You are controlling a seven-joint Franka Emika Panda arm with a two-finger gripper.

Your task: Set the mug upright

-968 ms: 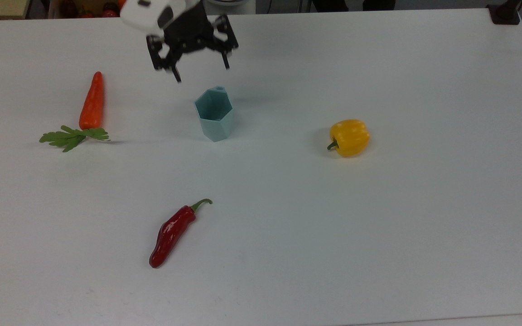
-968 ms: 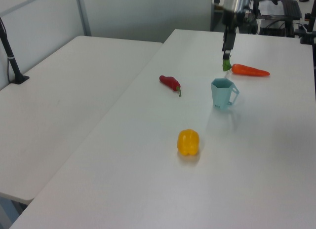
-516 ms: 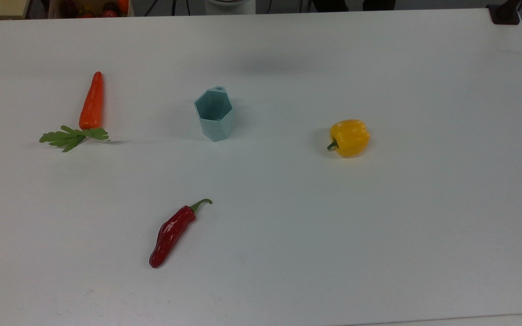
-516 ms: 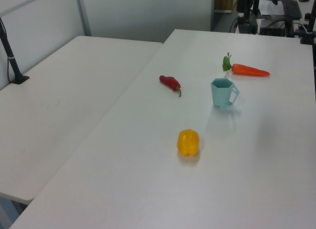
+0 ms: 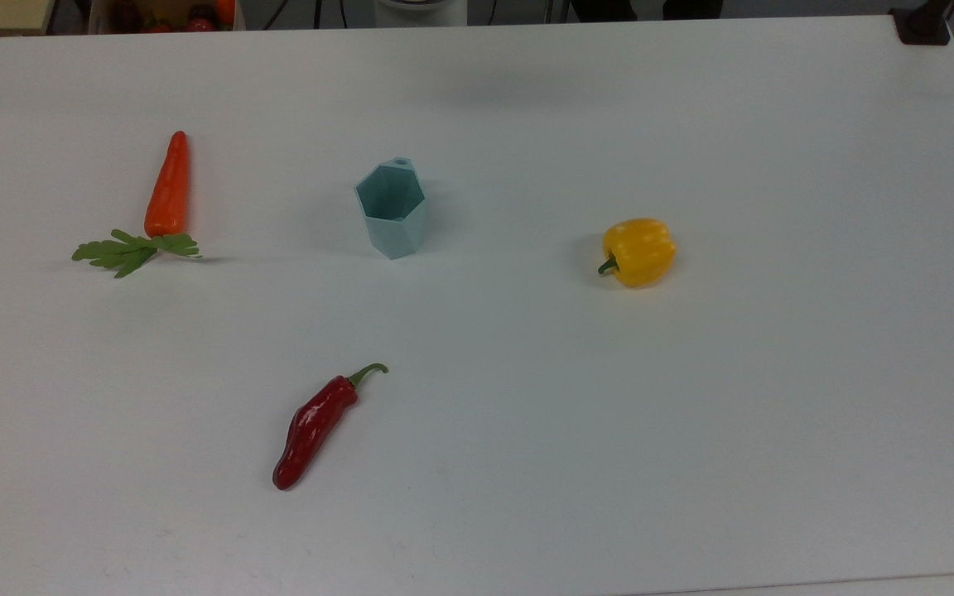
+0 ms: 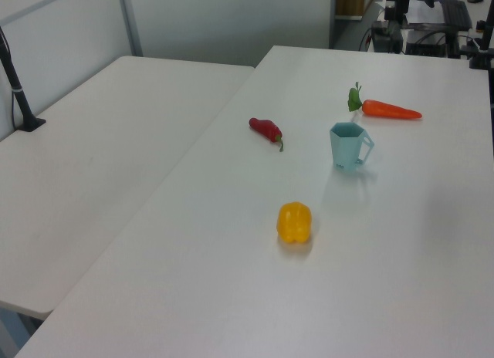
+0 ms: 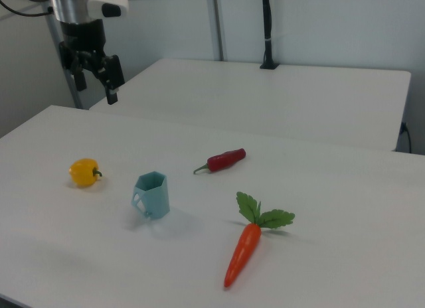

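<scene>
The pale blue-green faceted mug (image 5: 392, 211) stands upright on the white table (image 5: 692, 430), its hexagonal mouth facing up. In the left view the mug (image 6: 347, 146) shows its handle on the left view's right side; in the right view the mug (image 7: 153, 195) stands near the middle with its handle on the right view's left. My gripper (image 7: 96, 89) hangs high above the table's far left corner in the right view, well away from the mug. It is open, with nothing between its fingers.
An orange carrot (image 5: 169, 186) with green leaves lies at the top view's left of the mug. A red chilli (image 5: 311, 426) lies nearer the front and a yellow pepper (image 5: 638, 251) to the right. A second white table (image 6: 93, 165) adjoins.
One second ago my open gripper hovered just behind the mug; it has since lifted away out of the top view, to the top edge of the left view. The mug and vegetables have not moved.
</scene>
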